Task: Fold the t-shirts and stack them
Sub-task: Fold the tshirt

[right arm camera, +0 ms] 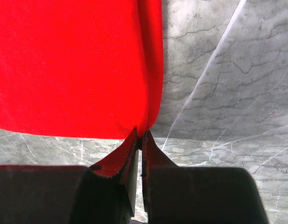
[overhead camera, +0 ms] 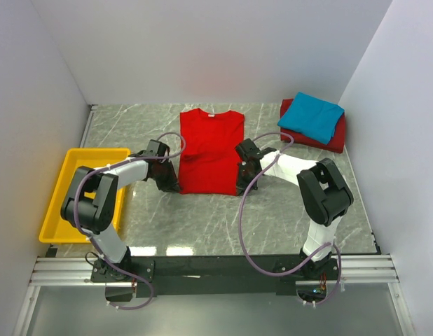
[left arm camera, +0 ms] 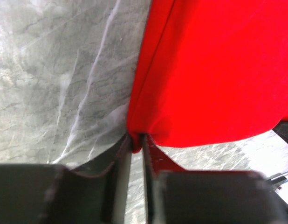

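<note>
Gripping a bright red t-shirt [overhead camera: 211, 150] near a yellow tray [overhead camera: 97, 152].
Left tool [left arm camera: 137, 141] and right tool [right arm camera: 140, 135], held low, are clenched on the shirt's near corners.

Red, turquoise and yellow on a grey marbled desk [overhead camera: 286, 210].
The plain bright red shirt [overhead camera: 211, 150] at the centre has a small white neck label at twelve o'clock. At two o'clock, a plain turquoise shirt [overhead camera: 311, 117] tops a darker red shirt [overhead camera: 337, 138]. The tray [overhead camera: 62, 196] at nine o'clock is yellow. Pale white veins cross the desk. The left pincer [left arm camera: 137, 142] and right pincer [right arm camera: 140, 136] are black.
</note>
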You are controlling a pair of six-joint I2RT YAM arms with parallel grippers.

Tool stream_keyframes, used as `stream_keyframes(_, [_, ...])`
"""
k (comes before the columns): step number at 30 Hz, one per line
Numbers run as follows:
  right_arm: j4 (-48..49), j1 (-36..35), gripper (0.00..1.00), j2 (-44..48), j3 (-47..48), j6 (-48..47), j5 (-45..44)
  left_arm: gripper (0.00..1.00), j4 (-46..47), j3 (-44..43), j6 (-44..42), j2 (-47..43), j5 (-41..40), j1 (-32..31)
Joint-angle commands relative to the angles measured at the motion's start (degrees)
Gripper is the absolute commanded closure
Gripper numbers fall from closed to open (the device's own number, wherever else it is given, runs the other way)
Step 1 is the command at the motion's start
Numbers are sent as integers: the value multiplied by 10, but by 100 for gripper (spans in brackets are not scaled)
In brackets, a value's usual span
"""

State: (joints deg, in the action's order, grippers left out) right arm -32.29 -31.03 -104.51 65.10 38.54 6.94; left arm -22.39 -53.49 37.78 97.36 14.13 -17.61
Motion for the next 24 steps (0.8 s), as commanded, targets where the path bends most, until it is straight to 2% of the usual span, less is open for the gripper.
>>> stream_keyframes(1, [-6,-6,97,5,3,5,-12,81,-4,16,-10,33,-29,-9])
stream_keyframes(2, [-5,-7,97,6,3,4,-12,90,-4,17,-10,34,-30,-10])
stream_keyframes(4, [-5,-7,99,8,4,6,-11,100,-5,18,-13,31,-28,-11])
stream_keyframes(9, [-15,-7,100,25,11,5,-16,100,-13,13,-18,3,-24,-11])
stream_keyframes(19, [-72,-7,100,97,65,4,-40,100,-70,-22,3,-133,-17,-11])
stream_keyframes(24, [-95,-7,100,127,79,2,-49,100,-92,-18,10,-163,-6,-11])
